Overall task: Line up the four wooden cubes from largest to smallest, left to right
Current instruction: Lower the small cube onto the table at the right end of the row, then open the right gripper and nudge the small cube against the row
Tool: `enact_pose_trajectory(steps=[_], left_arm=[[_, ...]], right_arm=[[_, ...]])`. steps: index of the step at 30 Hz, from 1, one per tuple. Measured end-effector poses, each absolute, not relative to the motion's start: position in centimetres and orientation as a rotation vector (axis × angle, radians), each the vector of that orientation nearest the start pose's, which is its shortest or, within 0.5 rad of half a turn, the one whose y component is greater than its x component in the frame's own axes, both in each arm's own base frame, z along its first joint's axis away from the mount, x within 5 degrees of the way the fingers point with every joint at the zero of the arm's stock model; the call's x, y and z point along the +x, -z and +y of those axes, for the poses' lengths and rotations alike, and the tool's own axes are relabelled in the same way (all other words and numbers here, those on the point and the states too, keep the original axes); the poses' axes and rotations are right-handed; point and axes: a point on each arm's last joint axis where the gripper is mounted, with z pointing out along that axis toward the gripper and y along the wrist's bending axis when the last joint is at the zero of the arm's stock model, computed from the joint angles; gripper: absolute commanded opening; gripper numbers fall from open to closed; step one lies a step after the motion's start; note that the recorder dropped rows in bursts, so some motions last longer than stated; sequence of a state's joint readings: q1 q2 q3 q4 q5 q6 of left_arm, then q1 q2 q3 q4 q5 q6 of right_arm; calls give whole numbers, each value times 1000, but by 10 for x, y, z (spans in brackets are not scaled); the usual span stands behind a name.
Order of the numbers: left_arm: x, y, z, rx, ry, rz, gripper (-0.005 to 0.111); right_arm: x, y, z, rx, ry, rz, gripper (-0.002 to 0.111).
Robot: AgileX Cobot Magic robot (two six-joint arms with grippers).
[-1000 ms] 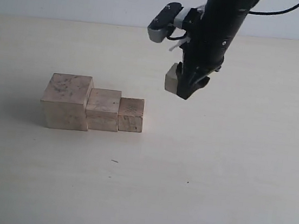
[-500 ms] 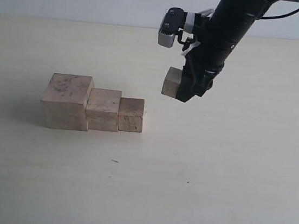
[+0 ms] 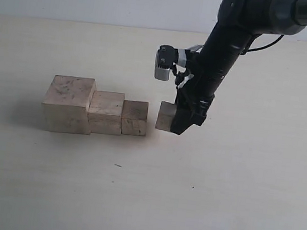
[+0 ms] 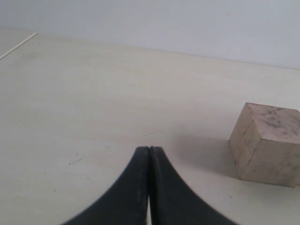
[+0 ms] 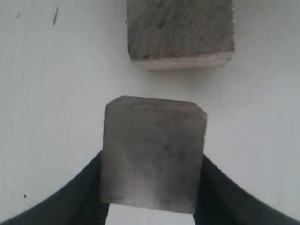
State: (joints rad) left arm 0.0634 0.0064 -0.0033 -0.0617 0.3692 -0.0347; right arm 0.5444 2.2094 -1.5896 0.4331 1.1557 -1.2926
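Observation:
Three pale wooden cubes stand in a touching row: the largest cube (image 3: pixel 68 103) on the left, the second cube (image 3: pixel 106 111) beside it, then the third cube (image 3: pixel 134 118). My right gripper (image 3: pixel 178 121) is shut on the smallest cube (image 3: pixel 165 116), held low just right of the third cube with a small gap between them. In the right wrist view the smallest cube (image 5: pixel 154 154) sits between the black fingers (image 5: pixel 220 197), with the third cube (image 5: pixel 180 30) ahead. My left gripper (image 4: pixel 149 154) is shut and empty, with the largest cube (image 4: pixel 265 143) off to one side.
The pale tabletop (image 3: pixel 216 201) is bare apart from a few tiny dark specks (image 3: pixel 117 165). The right arm (image 3: pixel 223 45) comes down from the upper right, its wrist camera (image 3: pixel 163 63) jutting left above the cubes. A light wall lies behind the table.
My right gripper has carried the smallest cube down and slightly left, from well above the table to just beside the third cube. The row of three cubes has not moved.

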Motion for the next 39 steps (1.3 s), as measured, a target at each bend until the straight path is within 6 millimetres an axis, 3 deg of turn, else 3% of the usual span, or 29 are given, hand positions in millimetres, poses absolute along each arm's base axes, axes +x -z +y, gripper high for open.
enact_pose_trajectory(steps=[10,14,22,26,34,39], left_arm=[[53,-181,1,-129,41,1851,0],[53,-181,1,-129,41,1851,0],[53,-181,1,-129,41,1851,0],[53,-181,1,-129,41,1851,0],[53,-181,1,-129,41,1851,0],[53,-181,1,-129,41,1851,0]], right_arm=[[346,-110,252,-2204,-626,2059,1],[347,-110,255,-2107,-652,2136,16],[347,-110,255,-2094,-656,2152,54],[347,-110,255,-2093,-660,2158,66],[346,-112,253,-2059,-653,2219,68],[348,-134,248,-2041,-520,2243,68]])
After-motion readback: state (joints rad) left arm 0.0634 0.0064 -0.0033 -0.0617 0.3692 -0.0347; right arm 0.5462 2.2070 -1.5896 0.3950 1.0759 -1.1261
